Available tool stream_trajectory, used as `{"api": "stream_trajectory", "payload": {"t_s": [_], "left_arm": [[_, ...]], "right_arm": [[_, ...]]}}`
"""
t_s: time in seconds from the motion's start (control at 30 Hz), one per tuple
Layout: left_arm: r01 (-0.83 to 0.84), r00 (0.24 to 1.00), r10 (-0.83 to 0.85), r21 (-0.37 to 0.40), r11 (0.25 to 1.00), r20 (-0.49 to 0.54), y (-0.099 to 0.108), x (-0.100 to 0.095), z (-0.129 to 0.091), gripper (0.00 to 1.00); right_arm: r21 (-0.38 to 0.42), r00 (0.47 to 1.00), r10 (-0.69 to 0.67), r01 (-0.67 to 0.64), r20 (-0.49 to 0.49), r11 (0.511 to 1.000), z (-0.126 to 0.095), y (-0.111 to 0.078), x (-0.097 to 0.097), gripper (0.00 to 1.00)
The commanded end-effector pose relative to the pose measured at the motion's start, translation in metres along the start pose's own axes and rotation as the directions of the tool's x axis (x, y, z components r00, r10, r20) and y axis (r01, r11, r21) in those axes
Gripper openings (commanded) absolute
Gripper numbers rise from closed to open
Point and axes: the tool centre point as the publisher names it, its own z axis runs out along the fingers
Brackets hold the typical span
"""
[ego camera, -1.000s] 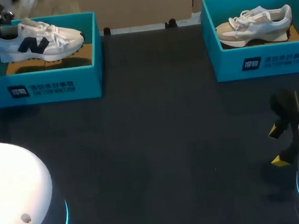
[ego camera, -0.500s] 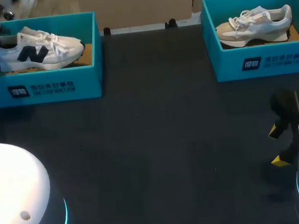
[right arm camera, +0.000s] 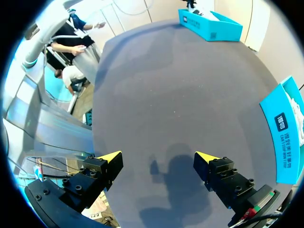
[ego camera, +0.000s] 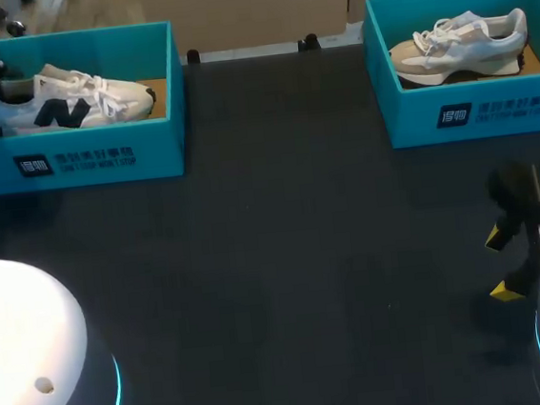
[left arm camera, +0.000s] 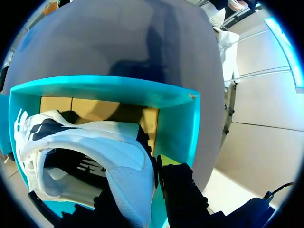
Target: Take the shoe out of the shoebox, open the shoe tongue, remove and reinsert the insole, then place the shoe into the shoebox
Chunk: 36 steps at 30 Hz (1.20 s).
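At ten o'clock the white shoe (ego camera: 69, 99) is seen inside the left box (ego camera: 93, 157). Its heel is pinched between the fingers of the left gripper (left arm camera: 154, 175), presumably for a controlled set-down. At two o'clock a beige shoe (ego camera: 461, 45) is kept in a second box (ego camera: 472, 111). At four o'clock the right gripper (right arm camera: 159, 161) is held wide open and empty above the dark table (ego camera: 283, 239).

A dark grey table (ego camera: 285, 258) with a matte, finely textured top fills the head view, its far edge running straight across. The light on it is soft and even. In the right wrist view a blurred shadow (right arm camera: 183, 171) lies on the top.
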Motion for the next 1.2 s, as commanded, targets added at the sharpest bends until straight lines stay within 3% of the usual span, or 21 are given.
{"api": "stream_trajectory", "payload": {"t_s": [0.03, 0.3, 0.97, 1.2], "left_arm": [[-0.001, 1.000, 0.001, 0.002, 1.000, -0.001, 0.002, -0.004, 0.007, 0.00], [-0.003, 1.000, 0.004, 0.021, 1.000, -0.004, -0.003, -0.011, 0.021, 0.00], [0.014, 1.000, -0.014, 0.014, 1.000, 0.002, 0.003, -0.015, 0.018, 0.00], [0.002, 1.000, -0.002, 0.021, 1.000, -0.012, -0.002, -0.021, 0.028, 0.00]], "right_arm": [[0.001, 1.000, 0.000, 0.000, 0.003, 1.000, 0.000, -0.001, 0.002, 1.00], [0.001, 1.000, 0.000, 0.000, 0.003, 1.000, 0.000, -0.001, 0.002, 1.00], [0.001, 1.000, 0.000, 0.000, 0.003, 1.000, 0.000, -0.001, 0.002, 1.00], [0.001, 1.000, 0.000, 0.000, 0.003, 1.000, 0.000, -0.001, 0.002, 1.00]]}}
